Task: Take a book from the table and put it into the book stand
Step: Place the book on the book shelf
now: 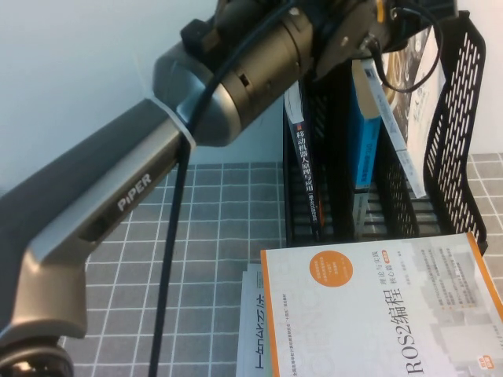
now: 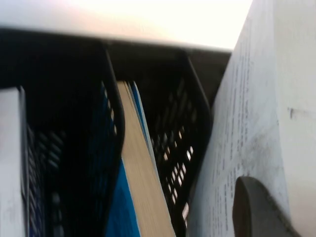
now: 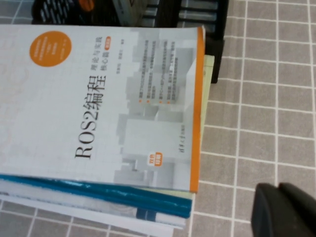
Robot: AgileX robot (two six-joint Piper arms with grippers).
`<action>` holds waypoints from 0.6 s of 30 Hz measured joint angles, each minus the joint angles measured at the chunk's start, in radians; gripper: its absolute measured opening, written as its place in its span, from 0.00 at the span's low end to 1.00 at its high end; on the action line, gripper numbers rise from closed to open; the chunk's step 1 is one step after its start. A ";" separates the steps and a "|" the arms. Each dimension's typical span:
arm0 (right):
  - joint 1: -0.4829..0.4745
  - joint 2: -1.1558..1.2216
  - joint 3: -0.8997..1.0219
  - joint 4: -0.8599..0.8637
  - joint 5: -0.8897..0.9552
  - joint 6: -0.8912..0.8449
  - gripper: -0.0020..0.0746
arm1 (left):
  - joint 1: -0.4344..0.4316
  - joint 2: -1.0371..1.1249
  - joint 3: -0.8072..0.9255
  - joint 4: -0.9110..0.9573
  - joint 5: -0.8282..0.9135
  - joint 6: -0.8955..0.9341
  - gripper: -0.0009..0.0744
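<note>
Three slots: the book stand (image 1: 456, 118) stands at 12 o'clock on the table (image 1: 220, 220); a dark-spined book (image 1: 302, 157) fills the 9 o'clock slot, a blue book (image 1: 365, 133) the middle, and the 3 o'clock slot is the one being entered.
Book: the book (image 1: 401, 133) is partly inside that 3 o'clock slot, lower corner down between the walls, top leaning toward 9 o'clock.
Long axis: near upright, tilted, not yet parallel to the dividers.
Left claw: the left gripper (image 1: 376, 43) is above the stand, clamped on the book's top edge; one finger (image 2: 261, 207) lies against the pale page.
Book from claw: straight below, toward 6 o'clock.
Right claw: the right gripper (image 3: 284, 212) hangs over bare table beside the orange-edged book (image 3: 108, 103); closed and empty.
Nearer arm: left.
</note>
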 joint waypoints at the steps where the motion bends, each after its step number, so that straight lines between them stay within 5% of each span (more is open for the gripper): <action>1: 0.000 0.000 0.000 0.012 0.007 -0.007 0.02 | -0.010 0.000 -0.002 0.043 -0.002 -0.035 0.14; 10: 0.000 0.000 0.000 0.079 0.061 -0.028 0.02 | -0.086 0.056 -0.004 0.330 -0.032 -0.340 0.14; 18: 0.000 -0.010 0.000 0.079 0.110 -0.031 0.02 | -0.129 0.136 -0.004 0.400 0.028 -0.411 0.14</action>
